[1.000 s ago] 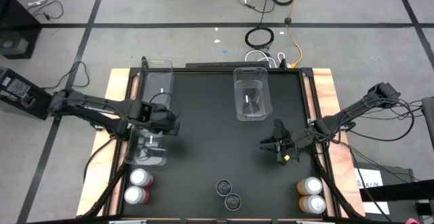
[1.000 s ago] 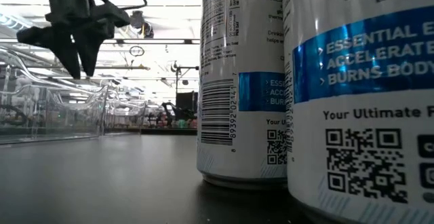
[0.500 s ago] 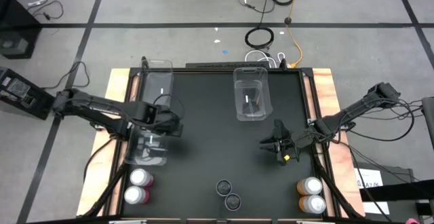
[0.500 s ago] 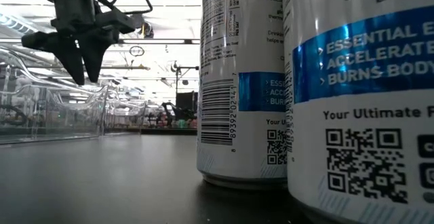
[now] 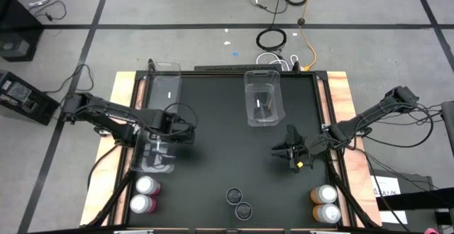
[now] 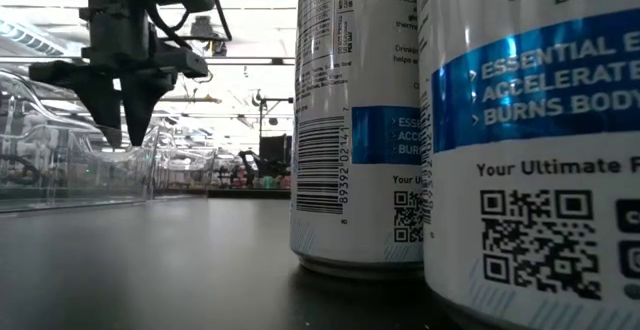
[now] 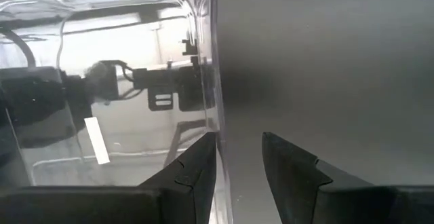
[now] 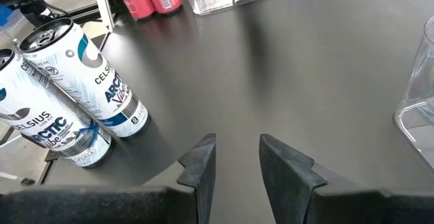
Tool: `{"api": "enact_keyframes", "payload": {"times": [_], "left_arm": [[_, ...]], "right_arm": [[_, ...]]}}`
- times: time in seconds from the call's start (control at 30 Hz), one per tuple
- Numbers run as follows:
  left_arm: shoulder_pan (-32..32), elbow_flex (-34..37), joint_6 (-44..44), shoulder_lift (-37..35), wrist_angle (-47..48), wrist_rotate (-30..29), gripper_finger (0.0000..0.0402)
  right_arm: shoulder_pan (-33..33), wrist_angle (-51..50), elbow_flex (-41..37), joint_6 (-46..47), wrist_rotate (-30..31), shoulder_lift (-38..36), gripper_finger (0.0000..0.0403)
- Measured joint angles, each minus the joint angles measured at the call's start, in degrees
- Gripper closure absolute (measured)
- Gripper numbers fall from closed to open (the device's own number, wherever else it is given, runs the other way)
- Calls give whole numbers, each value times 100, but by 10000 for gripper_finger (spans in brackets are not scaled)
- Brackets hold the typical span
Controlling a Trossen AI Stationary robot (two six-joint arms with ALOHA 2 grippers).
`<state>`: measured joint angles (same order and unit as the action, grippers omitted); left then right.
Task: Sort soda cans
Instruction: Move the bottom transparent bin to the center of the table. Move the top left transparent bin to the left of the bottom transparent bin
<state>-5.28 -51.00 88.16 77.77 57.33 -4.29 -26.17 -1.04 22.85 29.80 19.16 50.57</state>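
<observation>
Nearest, at 6 o'clock on the tabletop point(image 5: 213, 156), stand two white-and-blue cans point(image 5: 239, 202); pink cans point(image 5: 145, 194) wait at 7, orange cans point(image 5: 325, 202) at 5. No can is held. The right gripper point(image 5: 295, 159) idles at 4, fingers slightly apart. At 9, the left gripper point(image 5: 190, 135), fingers slightly apart, sits beside a clear bin point(image 5: 157, 151). It probably lowers next to grip the bin's wall.

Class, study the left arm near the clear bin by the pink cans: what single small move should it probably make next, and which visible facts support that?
Probably carry on down to grip the clear bin's wall. The left gripper is open and empty at the bin's inner edge, one finger against its wall. The pink cans stand unsorted just below, so it likely must reposition the bin before sorting them.
</observation>
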Motion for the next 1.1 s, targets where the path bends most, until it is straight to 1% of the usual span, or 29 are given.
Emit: {"api": "enact_keyframes", "payload": {"times": [0.07, 0.13, 0.33, 0.57, 0.7, 0.97, 1.1], "left_arm": [[0, 0, 6, 62, -17, 0, 281], [0, 0, 7, 110, -17, 0, 297], [0, -2, 7, 125, -23, 1, 386], [0, -4, 12, 125, -25, 7, 388], [2, -4, 158, 125, -82, 76, 389], [0, -4, 481, 141, -874, 109, 390], [2, -11, 729, 221, -976, 105, 391]], "right_arm": [[0, 0, 0, 0, 0, 0, 296], [0, 4, 0, 0, 2, 0, 296], [0, 4, 0, 0, 0, -2, 296], [0, 4, 0, 0, 0, 0, 296], [0, 4, 0, 0, 0, 0, 296], [0, 2, 0, -2, 0, 0, 296], [0, 2, 0, -33, 0, 0, 296]]}}
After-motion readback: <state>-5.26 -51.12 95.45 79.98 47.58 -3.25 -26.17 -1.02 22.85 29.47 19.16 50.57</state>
